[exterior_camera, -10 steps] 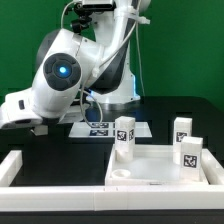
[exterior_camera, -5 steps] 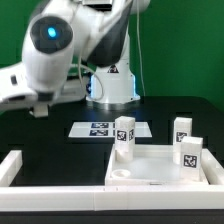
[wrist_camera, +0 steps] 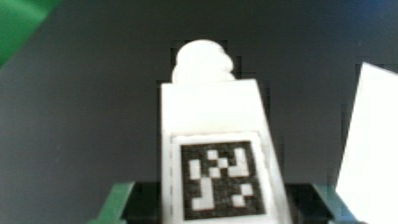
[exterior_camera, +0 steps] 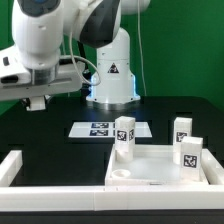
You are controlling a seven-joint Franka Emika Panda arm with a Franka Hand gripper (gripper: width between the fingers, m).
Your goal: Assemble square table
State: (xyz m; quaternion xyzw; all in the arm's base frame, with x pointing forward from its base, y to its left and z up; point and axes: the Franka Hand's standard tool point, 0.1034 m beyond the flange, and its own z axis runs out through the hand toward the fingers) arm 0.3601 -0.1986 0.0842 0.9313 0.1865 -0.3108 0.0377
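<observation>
The white square table slab point(exterior_camera: 158, 163) lies with its hollow side up at the exterior view's lower right. Three white tagged legs stand in its corners: one point(exterior_camera: 124, 137) at the back left, one point(exterior_camera: 181, 128) at the back right, one point(exterior_camera: 191, 155) at the near right. My gripper point(exterior_camera: 36, 101) hangs high at the exterior view's left, far from the slab. In the wrist view my gripper point(wrist_camera: 222, 207) is shut on a fourth white tagged leg point(wrist_camera: 214, 125), green fingers point(wrist_camera: 128, 205) on both sides, its rounded peg end pointing away.
The marker board point(exterior_camera: 100, 129) lies behind the slab. Low white rails run along the exterior view's left point(exterior_camera: 10, 166) and front point(exterior_camera: 60, 196). A white edge point(wrist_camera: 374, 130) shows beside the held leg in the wrist view; I cannot tell what it is.
The arm has risen and swung up, its hand moving higher at the exterior view's left. The slab and its three legs have not moved.
</observation>
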